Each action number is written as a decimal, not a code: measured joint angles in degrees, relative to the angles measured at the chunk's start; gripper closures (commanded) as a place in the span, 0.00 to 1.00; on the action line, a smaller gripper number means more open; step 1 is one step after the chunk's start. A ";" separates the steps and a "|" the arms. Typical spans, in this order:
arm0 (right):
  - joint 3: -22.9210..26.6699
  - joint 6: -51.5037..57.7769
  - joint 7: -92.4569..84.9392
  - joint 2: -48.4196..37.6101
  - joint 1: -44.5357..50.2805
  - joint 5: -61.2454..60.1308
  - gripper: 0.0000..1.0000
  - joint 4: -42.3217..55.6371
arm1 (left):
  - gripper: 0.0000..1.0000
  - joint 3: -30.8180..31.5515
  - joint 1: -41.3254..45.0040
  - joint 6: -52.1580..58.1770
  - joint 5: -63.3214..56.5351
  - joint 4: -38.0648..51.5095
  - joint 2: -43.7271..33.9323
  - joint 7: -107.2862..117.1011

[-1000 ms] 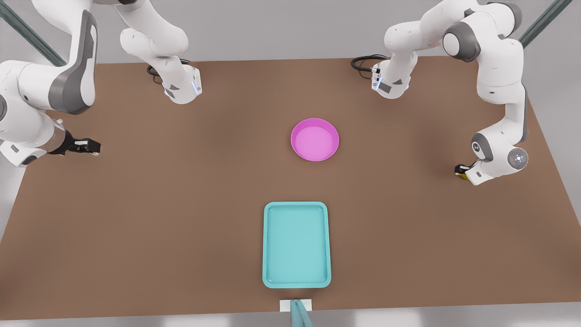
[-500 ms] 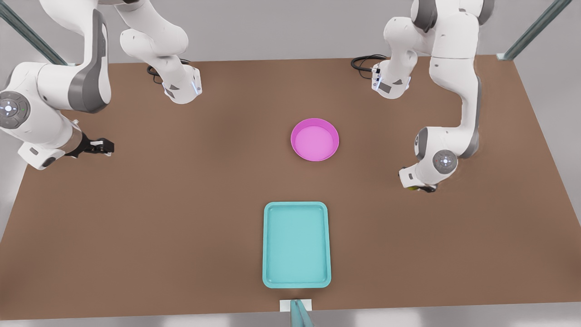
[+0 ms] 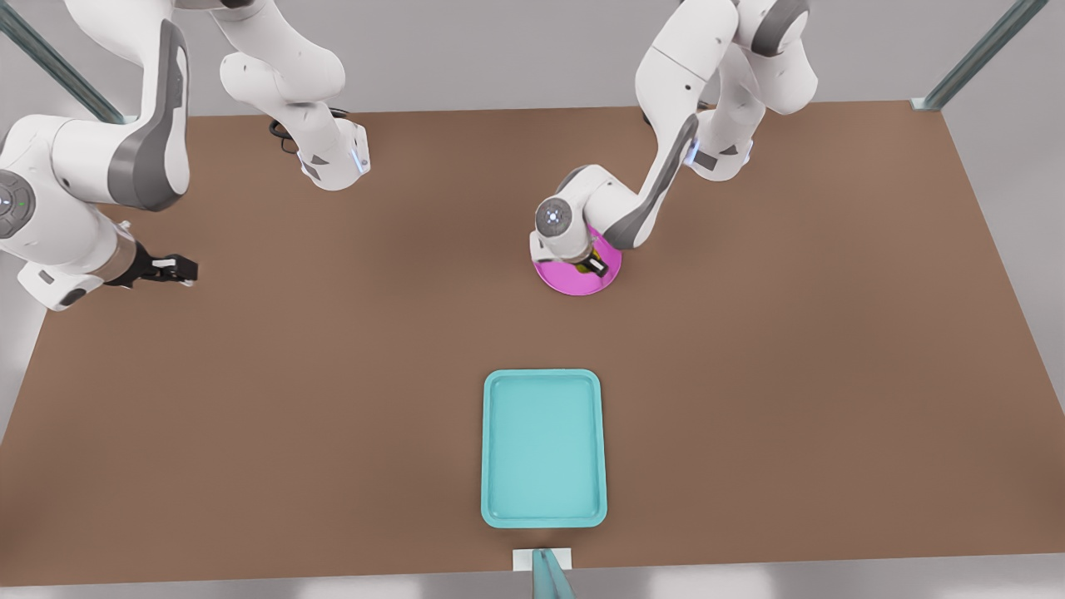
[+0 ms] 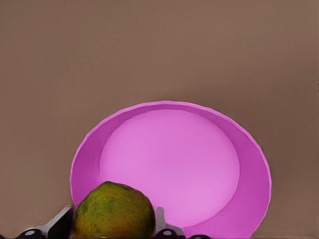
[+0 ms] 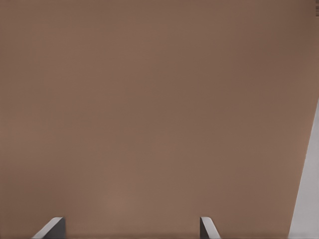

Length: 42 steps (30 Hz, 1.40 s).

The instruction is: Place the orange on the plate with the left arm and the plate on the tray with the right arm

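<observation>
- I count one orange (image 4: 113,211), one plate (image 3: 582,279), one tray (image 3: 543,448), and two arms, each with one end effector.
- The plate is pink and sits on the brown bench (image 3: 333,399) past the middle, on the side of the arm bases. The turquoise tray lies well apart from it near the bench's front edge, with nothing on it.
- My left end effector (image 3: 592,264) is the one at the front view's right-hand arm. It hangs over the plate, just inside the rim.
- In the left wrist view the orange sits between the two fingers (image 4: 61,224) of that end effector, one finger against each side of the fruit, so the gap is as wide as the orange and it is gripping the fruit.
- From that same wrist view the orange is above the plate's near rim, with the plate's pink floor spread beyond it. I cannot tell whether the fruit touches the plate.
- My right end effector (image 3: 170,269) is at the front view's left, near the bench's side edge and well apart from plate and tray. That arm waits.
- In the right wrist view its fingertips (image 5: 52,227) stand wide apart with only bare bench between them; it holds nothing.
</observation>
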<state>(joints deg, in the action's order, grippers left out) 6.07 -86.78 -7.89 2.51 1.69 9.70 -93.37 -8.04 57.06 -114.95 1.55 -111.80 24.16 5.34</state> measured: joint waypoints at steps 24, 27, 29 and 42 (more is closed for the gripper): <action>-10.39 -54.64 17.29 16.87 43.98 -44.58 0.00 -29.74 | 0.00 11.58 -52.10 34.46 -4.11 31.78 -14.31 1.93; -11.08 -62.40 19.60 18.64 46.09 -50.60 0.00 -30.07 | 0.00 11.91 -51.98 35.13 -4.04 32.05 -14.32 1.61; -11.88 -66.29 20.93 19.49 47.04 -53.14 0.00 -30.27 | 0.00 11.97 -51.92 35.41 -3.97 32.29 -14.10 1.42; -13.61 -75.56 26.14 24.68 49.99 -56.82 0.00 -29.79 | 0.00 11.04 -52.08 37.05 -4.03 33.29 -12.83 0.76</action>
<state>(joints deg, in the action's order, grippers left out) -7.53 -162.34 18.25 27.19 51.68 -47.11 -123.16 2.99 4.98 -77.89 -2.48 -78.52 11.33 6.10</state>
